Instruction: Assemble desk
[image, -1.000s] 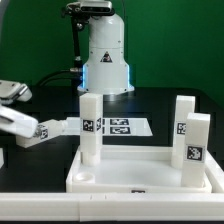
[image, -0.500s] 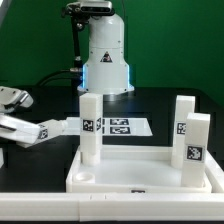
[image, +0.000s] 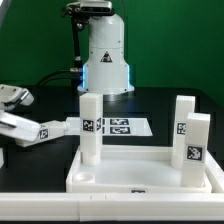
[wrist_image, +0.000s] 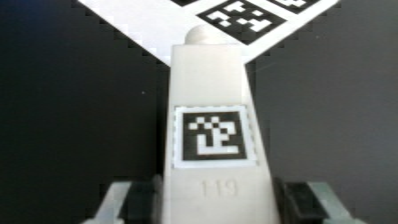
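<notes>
The white desk panel (image: 140, 181) lies at the front with three white tagged legs standing on it: one (image: 90, 128) at the exterior view's left, two (image: 183, 119) (image: 197, 142) at its right. A fourth leg (image: 57, 127) lies flat on the black table to the panel's left. My gripper (image: 24, 129) reaches in from the exterior view's left edge around that leg's near end. In the wrist view the leg (wrist_image: 214, 100) runs away from my gripper (wrist_image: 217, 202), its tag facing up, and both dark pads sit against its sides.
The marker board (image: 126, 126) lies flat behind the panel, just past the lying leg's far tip (wrist_image: 249, 14). The robot's white base (image: 105, 60) with its blue light stands at the back. A black cable trails behind on the exterior view's left.
My fingers have drawn in from wide open onto the lying leg's sides. The gripper has shifted slightly sideways. The leg has turned slightly; the panel and upright legs have not moved.
</notes>
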